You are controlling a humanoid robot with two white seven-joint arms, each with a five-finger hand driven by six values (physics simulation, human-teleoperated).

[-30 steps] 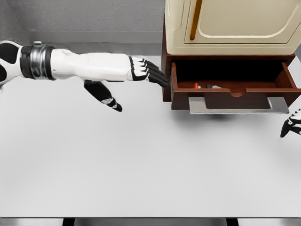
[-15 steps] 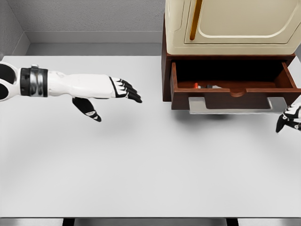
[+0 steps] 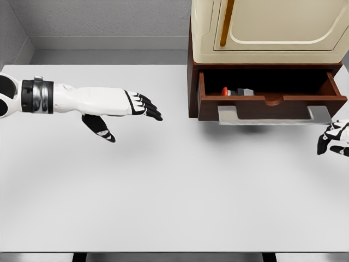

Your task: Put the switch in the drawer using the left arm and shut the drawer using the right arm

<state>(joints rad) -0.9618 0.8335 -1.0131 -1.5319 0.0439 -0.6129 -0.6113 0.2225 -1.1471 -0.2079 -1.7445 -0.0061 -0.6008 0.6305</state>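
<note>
White table — grey wall behind.

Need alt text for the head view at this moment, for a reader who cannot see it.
A brown drawer stands open under a cream cabinet, with the switch lying inside it. The left hand hovers open and empty over the white table, apart from the drawer; the right hand shows at the right edge, below the drawer's metal handle.

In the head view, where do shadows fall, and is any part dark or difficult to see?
Head view: soft, even light, no glare; a faint shadow lies on the table beneath the drawer handle; the drawer's interior is dark, so the switch shows only partly; the right hand is cut by the frame edge.
</note>
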